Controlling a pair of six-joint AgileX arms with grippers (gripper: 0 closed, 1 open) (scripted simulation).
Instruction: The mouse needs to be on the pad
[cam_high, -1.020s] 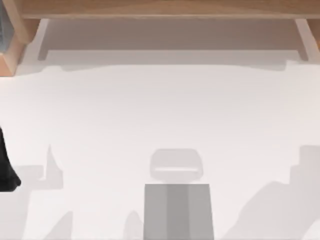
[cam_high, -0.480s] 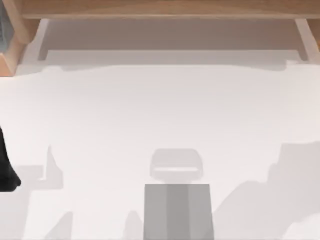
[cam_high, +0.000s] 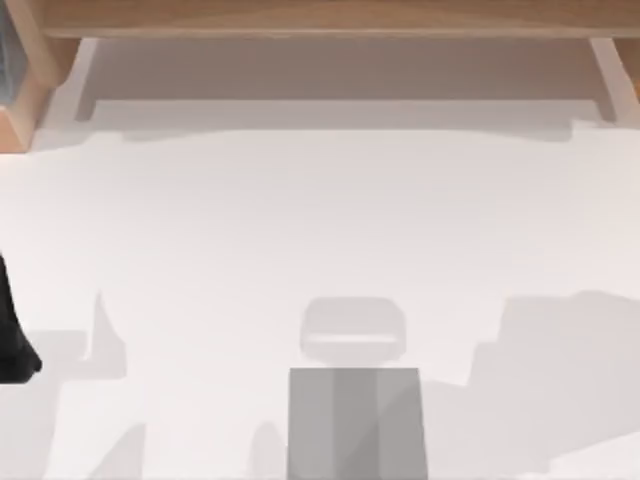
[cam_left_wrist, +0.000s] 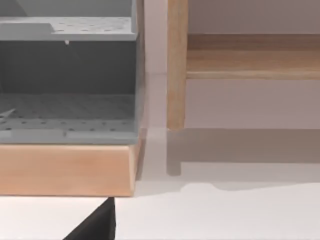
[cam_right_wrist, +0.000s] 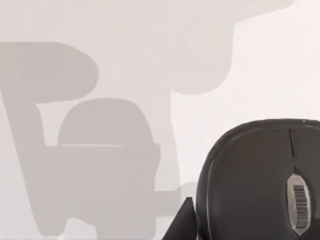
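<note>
One black mouse (cam_right_wrist: 260, 180) is held in the right gripper above the white table (cam_high: 320, 220); neither gripper's opening can be told.

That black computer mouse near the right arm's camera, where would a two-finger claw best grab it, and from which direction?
Probably across its two long flanks, coming straight down from above. The mouse is held above the white table, wheel side up, and its back is a broad smooth dome that fingers would likely slip off. The sides look narrower and steeper, so pads closing across its width, around the middle, should hold better.
</note>
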